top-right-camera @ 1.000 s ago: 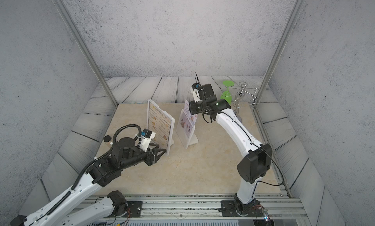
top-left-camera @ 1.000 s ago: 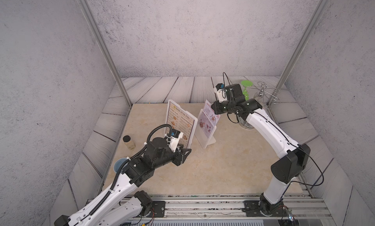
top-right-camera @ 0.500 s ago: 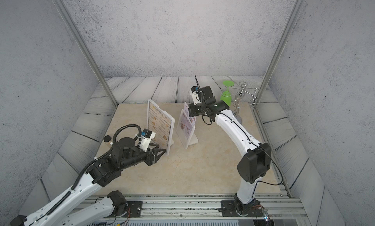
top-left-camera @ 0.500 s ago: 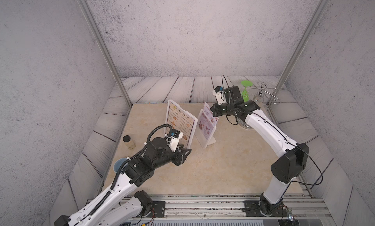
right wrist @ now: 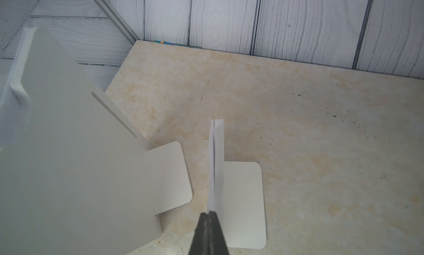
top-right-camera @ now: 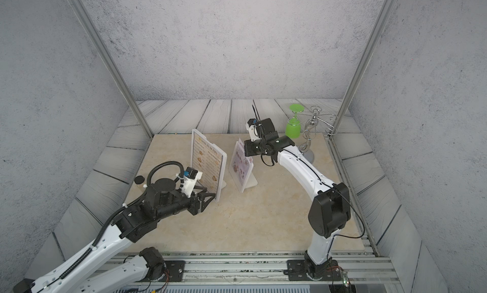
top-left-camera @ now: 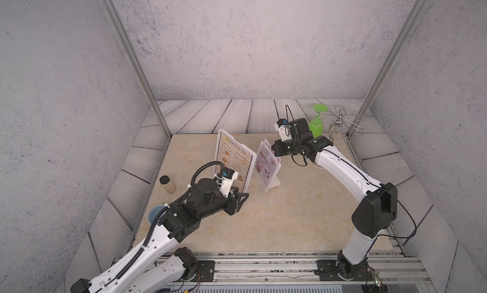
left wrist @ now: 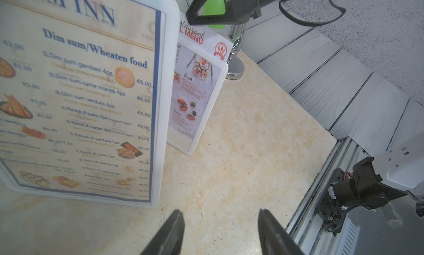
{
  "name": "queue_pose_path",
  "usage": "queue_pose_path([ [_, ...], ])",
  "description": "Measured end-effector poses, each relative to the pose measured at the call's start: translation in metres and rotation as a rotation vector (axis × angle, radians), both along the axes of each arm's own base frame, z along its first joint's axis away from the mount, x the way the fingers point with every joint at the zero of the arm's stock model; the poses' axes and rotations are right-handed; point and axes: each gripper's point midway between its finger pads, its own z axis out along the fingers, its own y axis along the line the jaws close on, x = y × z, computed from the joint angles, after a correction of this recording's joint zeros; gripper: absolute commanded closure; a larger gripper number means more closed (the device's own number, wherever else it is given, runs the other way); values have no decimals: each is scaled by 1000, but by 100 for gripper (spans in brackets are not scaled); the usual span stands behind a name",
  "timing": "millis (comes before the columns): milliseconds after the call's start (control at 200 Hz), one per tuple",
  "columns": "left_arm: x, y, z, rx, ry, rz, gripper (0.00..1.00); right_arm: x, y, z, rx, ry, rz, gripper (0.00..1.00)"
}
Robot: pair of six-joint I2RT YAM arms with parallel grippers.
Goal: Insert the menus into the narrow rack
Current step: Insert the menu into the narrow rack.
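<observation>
Left fingers (top-left-camera: pixel 239 199) held half open, empty, no change; DIM SUM menu (left wrist: pixel 80 93) just ahead of them, seated in the big rack (left wrist: pixel 169 82). SPECIAL menu (left wrist: pixel 195 37) sat below the right fingers (right wrist: pixel 209 231), standing in the small rack (right wrist: pixel 243 196), header still proud. Right fingers had just pinched shut on its top edge, likely to push it home.

The right gripper (right wrist: pixel 209 213) has its dark fingers (right wrist: pixel 202 231) pressed together on the edge of the menu (right wrist: pixel 211 164), a thin white sheet seen edge-on (no print shows from this angle). The sheet stands against the upright panel of the narrow rack (right wrist: pixel 243 203), whose flat foot lies on the beige worktop (right wrist: pixel 298 139). Just beside it stands a larger white rack (right wrist: pixel 68 150), seen from behind. Grey planks (right wrist: pixel 298 24) border the worktop.
</observation>
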Motion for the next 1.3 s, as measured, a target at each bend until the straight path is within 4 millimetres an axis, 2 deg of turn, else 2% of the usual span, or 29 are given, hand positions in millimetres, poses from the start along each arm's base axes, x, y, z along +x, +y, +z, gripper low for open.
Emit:
queue_pose_path([
  [636, 0, -1, -2, 7, 3, 0, 44, -2, 5, -20, 29, 40, 4, 97],
  [761, 0, -1, -2, 7, 3, 0, 44, 0, 6, -20, 37, 38, 3, 92],
  [961, 0, -1, -2, 7, 3, 0, 44, -1, 7, -25, 42, 57, 6, 78],
  [1151, 0, -1, -2, 7, 3, 0, 44, -1, 7, -26, 44, 64, 3, 70],
  [1296, 0, -1, -2, 7, 3, 0, 44, 0, 7, -26, 47, 62, -1, 68],
])
